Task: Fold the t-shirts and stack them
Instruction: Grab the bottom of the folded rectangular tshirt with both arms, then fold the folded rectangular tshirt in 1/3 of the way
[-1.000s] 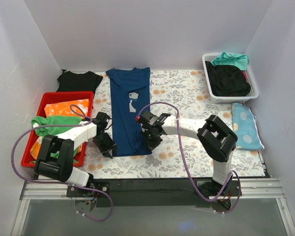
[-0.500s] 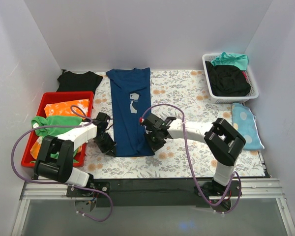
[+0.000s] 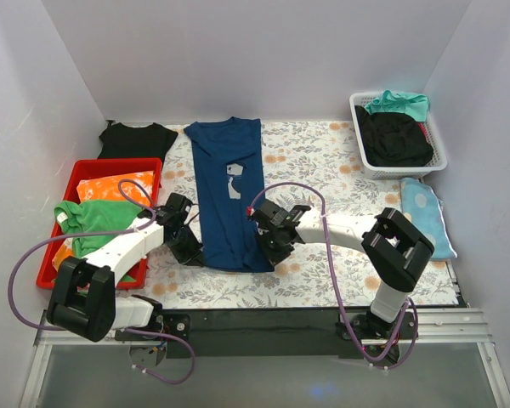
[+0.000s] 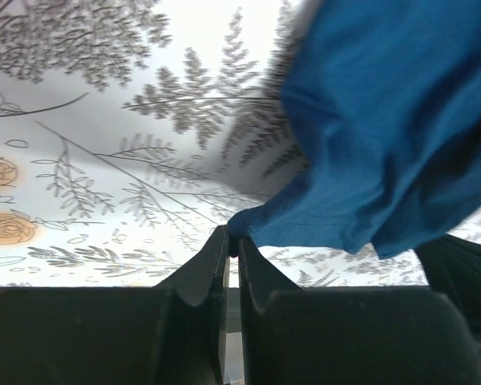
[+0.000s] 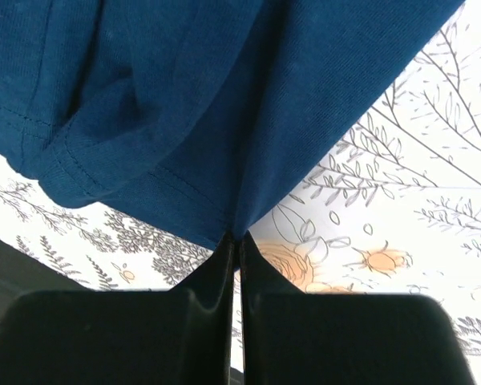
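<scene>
Hem corners of the navy t-shirt (image 3: 228,200) sit pinched, seemingly lifted, in left pincer (image 4: 232,239) and right pincer (image 5: 237,239).

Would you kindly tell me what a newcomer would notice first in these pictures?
A long navy t-shirt lies mid-table on the floral cloth, with the left gripper and right gripper each pinching a near hem corner. A red bin of bright clothes sits at the left, a white basket far right.

I find no word, number or brand mark that I can read in any view. The pale print (image 3: 233,180) on the navy t-shirt (image 3: 217,217) is a picture shape, too small to show any lettering.
</scene>
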You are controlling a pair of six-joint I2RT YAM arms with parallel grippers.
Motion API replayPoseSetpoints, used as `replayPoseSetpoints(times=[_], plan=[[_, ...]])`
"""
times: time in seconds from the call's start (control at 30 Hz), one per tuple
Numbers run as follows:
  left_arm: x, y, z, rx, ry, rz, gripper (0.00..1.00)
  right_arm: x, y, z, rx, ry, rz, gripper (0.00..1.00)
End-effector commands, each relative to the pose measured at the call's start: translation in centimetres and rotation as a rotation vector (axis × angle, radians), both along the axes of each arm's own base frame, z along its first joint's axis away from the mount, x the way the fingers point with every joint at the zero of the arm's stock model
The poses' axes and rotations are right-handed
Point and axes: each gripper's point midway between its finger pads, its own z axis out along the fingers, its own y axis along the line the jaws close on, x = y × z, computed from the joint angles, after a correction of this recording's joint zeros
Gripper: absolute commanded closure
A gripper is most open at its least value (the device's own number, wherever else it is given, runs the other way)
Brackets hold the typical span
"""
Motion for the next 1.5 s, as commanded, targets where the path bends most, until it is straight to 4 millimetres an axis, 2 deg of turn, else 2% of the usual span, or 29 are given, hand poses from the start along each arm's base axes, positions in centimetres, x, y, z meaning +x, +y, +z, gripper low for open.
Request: replayPoseSetpoints(times=[0.0,0.1,0.3,0.33,0.47,0.5,0.53,0.57,0.63,0.67,0.7,0.77,0.8,0.83,0.87,0.9,1.0,1.03,1.1,1.17,1.2,1.23,1.27,1.33,1.47], plan=[[2.2,-0.5,2.7,0.001,-0.108,0.029,1.0,0.2,-0.3,2.2,-0.013,-0.027,0.022,0.99],[3.1,-0.8,3.9,-0.008,-0.157,0.035,1.0,1.3,0.9,3.8,0.02,-0.067,0.013,0.99],[5.9,-0.4,6.7,0.027,-0.265,0.076,1.0,4.4,1.8,7.1,0.046,-0.189,-0.041,0.99],[6.2,-0.4,7.0,0.032,-0.274,0.082,1.0,5.2,2.2,8.2,0.063,-0.212,-0.05,0.99],[8.7,-0.2,8.9,0.061,-0.346,0.117,1.0,8.7,2.2,10.7,0.07,-0.281,-0.096,0.99],[9.3,0.1,9.3,0.083,-0.363,0.128,1.0,9.4,2.2,10.7,0.066,-0.286,-0.103,0.99],[9.9,0.1,9.2,0.096,-0.362,0.133,1.0,10.5,2.6,11.9,0.087,-0.309,-0.114,0.99],[11.0,0.1,10.2,0.099,-0.394,0.144,1.0,11.6,2.1,12.1,0.082,-0.317,-0.124,0.99],[12.3,0.0,9.7,0.131,-0.389,0.14,1.0,13.3,2.1,12.2,0.077,-0.332,-0.134,0.99],[13.0,-0.1,9.8,0.136,-0.391,0.142,1.0,14.8,2.0,13.1,0.091,-0.354,-0.142,0.99],[14.0,-0.3,10.5,0.133,-0.412,0.144,1.0,15.7,1.9,12.6,0.078,-0.352,-0.145,0.99],[15.7,-0.5,9.8,0.158,-0.41,0.141,1.0,17.9,1.9,13.5,0.096,-0.374,-0.152,0.99],[16.8,-0.6,10.5,0.159,-0.432,0.142,1.0,18.6,1.8,12.5,0.083,-0.361,-0.154,0.99],[17.6,-0.5,10.4,0.172,-0.435,0.145,1.0,19.3,1.8,12.3,0.085,-0.359,-0.152,0.99],[18.3,-0.4,9.4,0.191,-0.412,0.141,1.0,20.2,1.7,12.3,0.095,-0.353,-0.157,0.99],[19.5,-0.5,10.1,0.188,-0.435,0.148,1.0,21.1,2.0,11.7,0.093,-0.348,-0.151,0.99],[21.4,0.1,9.3,0.22,-0.435,0.158,1.0,23.4,2.1,10.7,0.099,-0.342,-0.152,0.99],[22.4,0.3,9.9,0.224,-0.454,0.169,1.0,23.9,2.2,10.5,0.099,-0.342,-0.151,0.99],[23.3,1.1,8.7,0.261,-0.429,0.178,1.0,25.3,2.1,9.6,0.1,-0.333,-0.159,0.99],[24.4,1.5,8.8,0.269,-0.438,0.187,1.0,27.1,2.1,10.5,0.121,-0.36,-0.176,0.99],[24.8,1.6,8.1,0.28,-0.426,0.185,1.0,27.3,2.4,9.8,0.136,-0.335,-0.169,0.99],[25.1,1.7,8.1,0.284,-0.427,0.184,1.0,28.2,2.7,10.5,0.158,-0.348,-0.176,0.99],[25.6,1.7,8.3,0.284,-0.434,0.186,1.0,28.6,2.7,9.9,0.171,-0.328,-0.18,0.99],[25.9,1.9,7.3,0.296,-0.412,0.185,1.0,29.4,3.1,10.3,0.205,-0.327,-0.179,0.99],[26.9,2.2,6.2,0.304,-0.401,0.186,1.0,30.1,4.1,8.2,0.24,-0.281,-0.138,0.99]])
